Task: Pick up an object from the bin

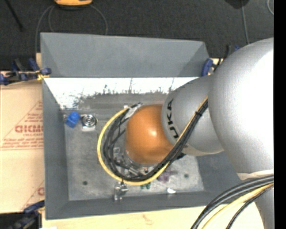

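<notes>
Arm: orange wrist cover [145, 133] sits low over the middle of the bin [55, 156], probably to come down on something beneath.
Gripper [120, 171]: under cover and cables; spread or contents, cannot tell.
Likely target: green bits [145, 186] and purple scrap [166, 178] just beside it, near the front wall.
Spares: blue block [71, 119] and round metal piece [89, 121], close together at the back left.

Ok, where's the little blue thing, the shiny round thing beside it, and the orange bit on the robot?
blue thing [72, 119]: camera view, middle of its body.
shiny round thing [89, 121]: camera view, centre of its top.
orange cover [145, 132]: camera view, its rounded top, on the arm.
</notes>
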